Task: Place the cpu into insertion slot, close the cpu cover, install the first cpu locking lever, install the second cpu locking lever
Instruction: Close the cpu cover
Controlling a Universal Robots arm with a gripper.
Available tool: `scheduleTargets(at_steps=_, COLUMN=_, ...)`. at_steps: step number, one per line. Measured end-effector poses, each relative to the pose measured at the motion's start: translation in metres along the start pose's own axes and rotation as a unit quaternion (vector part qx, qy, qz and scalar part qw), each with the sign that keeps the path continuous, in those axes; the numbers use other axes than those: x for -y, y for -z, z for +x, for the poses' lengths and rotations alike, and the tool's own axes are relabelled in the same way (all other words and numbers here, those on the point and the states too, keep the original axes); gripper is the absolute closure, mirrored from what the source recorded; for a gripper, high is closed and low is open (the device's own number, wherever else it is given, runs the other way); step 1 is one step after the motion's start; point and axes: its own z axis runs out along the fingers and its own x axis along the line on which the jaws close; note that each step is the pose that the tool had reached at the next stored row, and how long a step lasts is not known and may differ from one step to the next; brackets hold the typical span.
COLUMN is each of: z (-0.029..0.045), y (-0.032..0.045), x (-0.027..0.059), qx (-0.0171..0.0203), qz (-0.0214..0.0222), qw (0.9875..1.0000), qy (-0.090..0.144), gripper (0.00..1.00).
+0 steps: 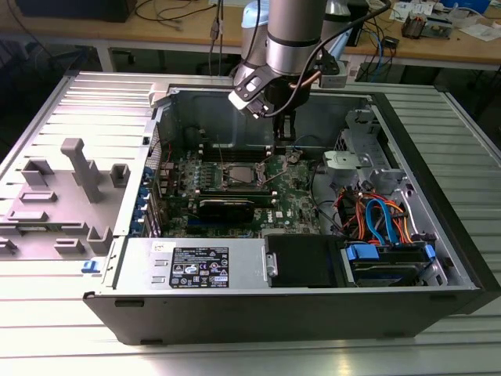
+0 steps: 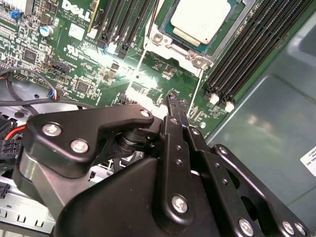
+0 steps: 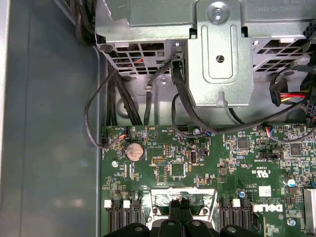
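Since the cpu (image 2: pixel 200 19) lies seated in the motherboard (image 2: pixel 64 54), with the cpu cover (image 2: pixel 162 38) open, we judge placement done; whether the locking levers (image 2: pixel 139 68) are latched, we cannot tell. End effector (image 2: pixel 173 98): closed, empty, just beside that cover.

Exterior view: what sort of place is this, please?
Probably an electronics or robotics lab: an open computer case lies on a ribbed metal table, a robot arm reaches into it, and cluttered wooden benches stand behind.
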Motion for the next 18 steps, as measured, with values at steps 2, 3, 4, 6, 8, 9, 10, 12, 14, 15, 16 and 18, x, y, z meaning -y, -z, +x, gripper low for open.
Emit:
scheduleTargets(at_steps=2, z=0.0, y=0.0, x=0.0, qx=0.0, qz=0.0, qw=1.0, qy=0.0, gripper=0.89)
scheduleTargets(at_steps=3, z=0.0, y=0.0, x=0.0, qx=0.0, qz=0.0, qw=1.0, qy=0.0, gripper=0.89)
scheduleTargets(at_steps=4, z=0.0, y=0.0, x=0.0, qx=0.0, qz=0.0, qw=1.0, qy=0.0, gripper=0.89)
scheduleTargets(at_steps=6, z=0.0, y=0.0, x=-0.0001, qx=0.0, qz=0.0, qw=1.0, qy=0.0, gripper=0.89)
scheduleTargets(at_steps=8, z=0.0, y=0.0, x=-0.0006, qx=0.0, qz=0.0, qw=1.0, qy=0.0, gripper=0.89)
scheduleTargets(at_steps=9, z=0.0, y=-0.0001, x=-0.0012, qx=0.0, qz=0.0, qw=1.0, qy=0.0, gripper=0.89)
scheduleTargets(at_steps=10, z=0.0, y=-0.0001, x=-0.0019, qx=0.0, qz=0.0, qw=1.0, qy=0.0, gripper=0.89)
scheduleTargets(at_steps=12, z=0.0001, y=-0.0002, x=-0.004, qx=0.0, qz=0.0, qw=1.0, qy=0.0, gripper=0.89)
scheduleTargets(at_steps=14, z=0.0003, y=-0.0004, x=-0.0095, qx=-0.0001, qz=0.0, qw=1.0, qy=0.0, gripper=0.89)
scheduleTargets(at_steps=15, z=0.0004, y=-0.0005, x=-0.012, qx=-0.0001, qz=0.0, qw=1.0, qy=0.0, gripper=0.89)
scheduleTargets(at_steps=16, z=0.0005, y=-0.0006, x=-0.0144, qx=-0.0001, qz=0.0, qw=1.0, qy=0.0, gripper=0.89)
scheduleTargets(at_steps=18, z=0.001, y=-0.0008, x=-0.0197, qx=0.0, qz=0.0, qw=1.0, qy=0.0, gripper=0.89)
